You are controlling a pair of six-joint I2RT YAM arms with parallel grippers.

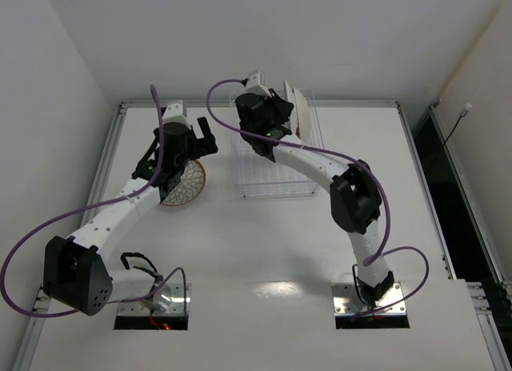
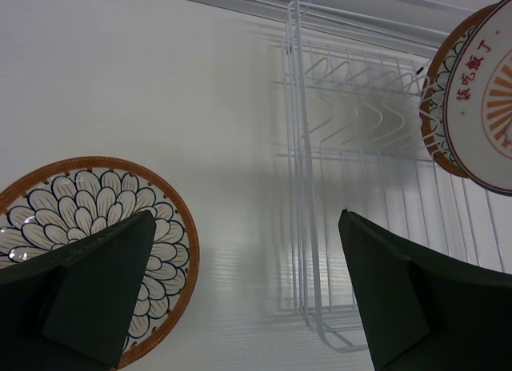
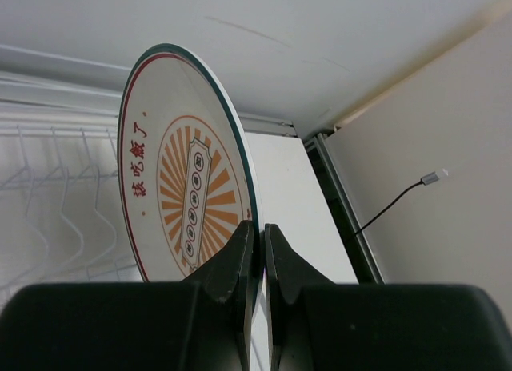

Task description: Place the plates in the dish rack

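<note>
The right gripper (image 3: 258,233) is pressed tight together on the sunburst plate (image 3: 188,191), pinching it by the rim. This plate stands up on its edge. Its face has orange rays in the middle and red writing near the side. It is at the far right end of the dish rack (image 1: 272,167), the white wire basket that sits on the far part of the table (image 1: 264,251). I cannot tell if the plate already sits down in a slot.

In the left wrist view, a second plate (image 2: 434,107) with an orange rim stands just behind the sunburst plate, at the same end of the rack. Most of it is hidden.

The left gripper (image 2: 246,219) is spread wide and has nothing in it. It hangs over the table, above the far edge of the petal plate (image 2: 96,195).

The petal plate lies flat on the table with its flower face up. It is to the left of the rack and does not touch it
</note>
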